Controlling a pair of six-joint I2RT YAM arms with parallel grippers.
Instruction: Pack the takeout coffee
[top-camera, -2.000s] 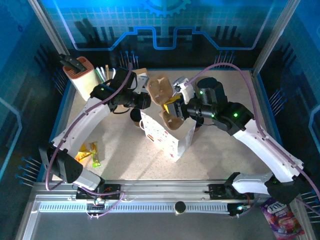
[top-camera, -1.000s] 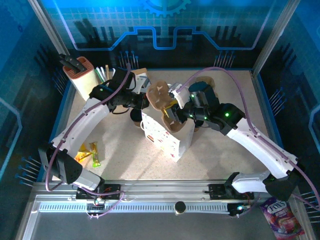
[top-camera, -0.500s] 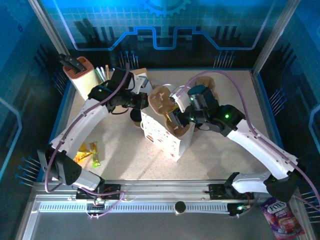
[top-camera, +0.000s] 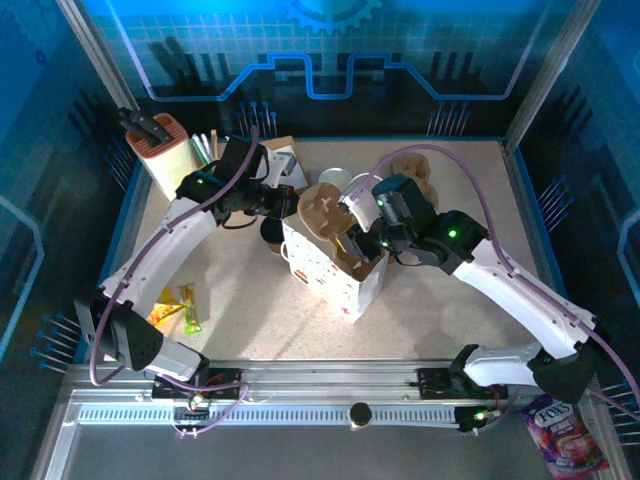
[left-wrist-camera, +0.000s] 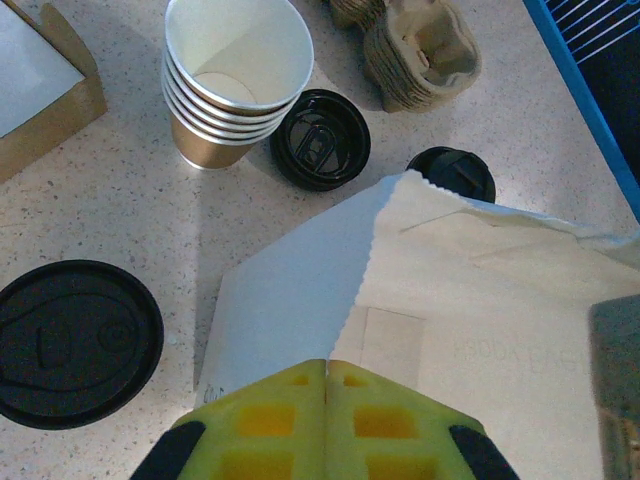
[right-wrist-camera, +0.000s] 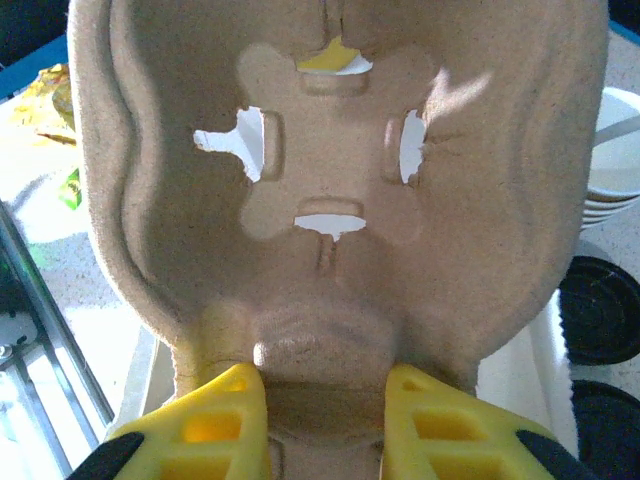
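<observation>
I've got the left pincer (left-wrist-camera: 327, 372) clamped on the white printed paper bag (left-wrist-camera: 480, 300) rim, and the right pincer (right-wrist-camera: 325, 400) clamped on the beige moulded-pulp cup carrier (right-wrist-camera: 330, 150) at the bag's mouth. The stacked tan paper cups (left-wrist-camera: 225, 110) and round black plastic lids (left-wrist-camera: 320, 140) sit on the counter (left-wrist-camera: 120, 200) beyond the bag.

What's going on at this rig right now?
The left end effector pinches the bag by its rim. The right end effector grips a pulp carrier, tilted, with its lower end at the bag's mouth. No cups are packed yet: a stack of cups and loose lids sit on the table.
</observation>
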